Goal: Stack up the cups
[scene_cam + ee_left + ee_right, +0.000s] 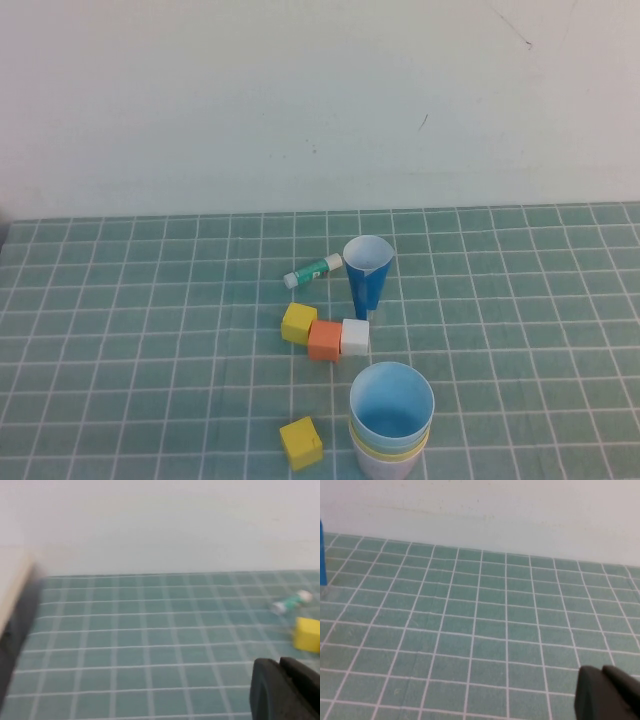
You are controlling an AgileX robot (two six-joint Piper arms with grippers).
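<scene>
A stack of cups stands near the front edge of the green tiled mat; a light blue cup sits on top, inside a yellow one and a pale one. A dark blue cup with a white inside stands alone further back. Its edge also shows in the right wrist view. Neither arm shows in the high view. My left gripper is shut and empty, high over bare mat left of the blocks. My right gripper is shut and empty over bare mat, well away from the dark blue cup.
A green and white glue stick lies left of the dark blue cup and also shows in the left wrist view. A yellow block, an orange block and a white block sit in a row. Another yellow block lies left of the stack.
</scene>
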